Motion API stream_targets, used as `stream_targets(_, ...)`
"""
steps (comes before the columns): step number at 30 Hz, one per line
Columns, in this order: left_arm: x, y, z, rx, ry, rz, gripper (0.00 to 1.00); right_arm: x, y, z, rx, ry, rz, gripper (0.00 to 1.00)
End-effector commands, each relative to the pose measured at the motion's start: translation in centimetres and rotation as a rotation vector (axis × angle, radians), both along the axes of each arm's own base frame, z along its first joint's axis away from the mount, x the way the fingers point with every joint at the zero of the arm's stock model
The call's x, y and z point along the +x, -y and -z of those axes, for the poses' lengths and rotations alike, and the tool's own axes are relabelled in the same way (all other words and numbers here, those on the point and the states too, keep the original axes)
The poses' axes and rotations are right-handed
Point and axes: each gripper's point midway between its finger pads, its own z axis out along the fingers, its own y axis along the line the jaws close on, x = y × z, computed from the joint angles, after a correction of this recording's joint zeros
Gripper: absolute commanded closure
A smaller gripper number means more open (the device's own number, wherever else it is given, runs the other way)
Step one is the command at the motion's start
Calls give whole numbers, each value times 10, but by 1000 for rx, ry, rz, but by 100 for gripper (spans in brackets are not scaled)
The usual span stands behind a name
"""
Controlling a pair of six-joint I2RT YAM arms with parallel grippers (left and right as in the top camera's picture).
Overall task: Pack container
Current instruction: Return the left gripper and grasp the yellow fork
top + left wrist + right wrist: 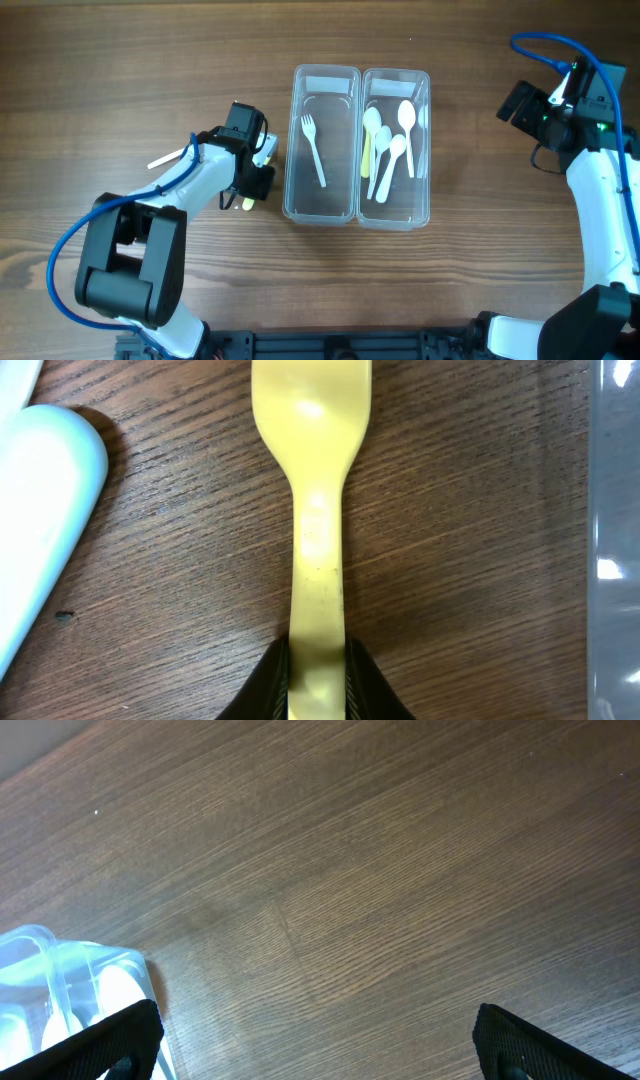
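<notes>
Left tool (318, 682) clamps yellow utensil (318, 510) by handle.

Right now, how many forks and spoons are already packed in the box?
Partly done. The container holds a white fork in one tub and several white spoons in the other. In hand: the left gripper is shut on a yellow utensil outside the container. Left to pack: that one, plus a white utensil by the left arm. The right gripper is open and empty.
</notes>
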Motion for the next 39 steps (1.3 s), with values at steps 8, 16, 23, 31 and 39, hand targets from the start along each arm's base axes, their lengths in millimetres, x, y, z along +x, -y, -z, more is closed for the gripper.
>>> stream_targets(8,-17,2,-3,-13,-67,6,94,2,2,1,-8,-2,11,0)
stream_targets(16,-9,4,-23,-28,-17,7,83,2,1,1,-2,-1,6,0)
stream_targets(23,-11,3,-23,-25,-26,7,80,2,0,1,4,1,2,0)
stream_targets(31,-8,9,-23,-57,-17,12,55,3,-1,1,8,2,-1,0)
stream_targets(39,6,17,-16,-86,20,17,53,3,-4,1,24,5,-15,0)
